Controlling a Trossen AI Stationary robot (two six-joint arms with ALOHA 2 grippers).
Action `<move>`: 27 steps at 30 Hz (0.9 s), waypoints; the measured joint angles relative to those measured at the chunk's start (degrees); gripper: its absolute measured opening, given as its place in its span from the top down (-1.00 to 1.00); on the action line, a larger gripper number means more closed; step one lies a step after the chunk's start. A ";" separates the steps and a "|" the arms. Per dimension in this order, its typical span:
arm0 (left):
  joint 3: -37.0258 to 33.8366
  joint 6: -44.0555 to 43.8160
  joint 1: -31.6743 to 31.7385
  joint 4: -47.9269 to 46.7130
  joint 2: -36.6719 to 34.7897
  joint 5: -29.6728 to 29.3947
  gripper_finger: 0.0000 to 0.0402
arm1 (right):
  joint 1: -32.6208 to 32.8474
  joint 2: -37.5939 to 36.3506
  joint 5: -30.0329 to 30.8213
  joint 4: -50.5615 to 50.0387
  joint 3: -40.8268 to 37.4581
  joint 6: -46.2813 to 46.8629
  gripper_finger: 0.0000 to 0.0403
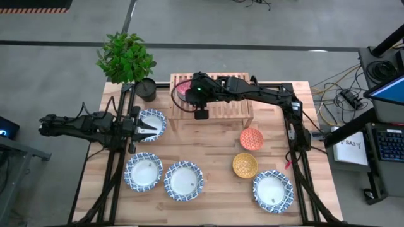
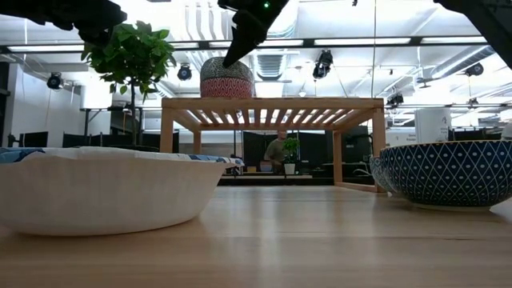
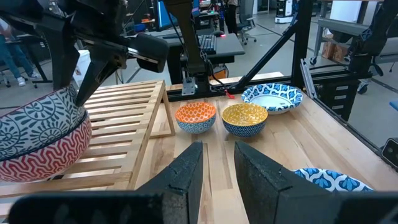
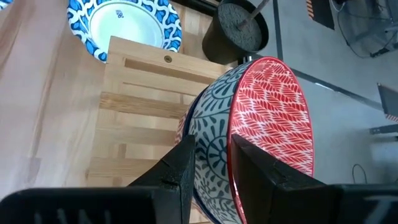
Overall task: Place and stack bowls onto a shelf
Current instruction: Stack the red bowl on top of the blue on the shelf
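The right gripper (image 4: 208, 162) straddles the rim of a dark patterned bowl (image 4: 214, 134), nested in the pink bowl (image 4: 273, 118) on the shelf (image 1: 221, 110). Moving off-centre could tip the stack. The left gripper (image 3: 217, 165), partly open and empty, hovers beside the shelf. Readable writing: 'SA3'.

A light-wood bench (image 1: 214, 142) stands on a grey floor (image 1: 252, 25) in an open workshop. Rows of white ceiling lights (image 2: 352, 40) run overhead. A leafy potted plant (image 1: 126, 57) sits at one far corner. A person (image 2: 278, 152) stands well back among dark desks and equipment.
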 joint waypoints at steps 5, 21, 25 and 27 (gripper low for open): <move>0.00 0.00 0.01 -0.02 0.00 0.00 0.63 | 0.00 0.00 0.00 -0.02 0.00 3.34 0.55; 0.00 0.00 0.00 -0.02 0.00 0.02 0.63 | 0.18 -0.11 4.04 1.35 0.02 7.53 0.55; 0.00 0.00 0.01 -0.02 0.00 0.01 0.63 | 0.37 -0.11 3.91 1.40 0.02 7.54 0.55; 0.00 0.00 0.02 -0.02 0.00 0.02 0.63 | 0.39 -0.11 4.54 1.52 0.02 7.83 0.55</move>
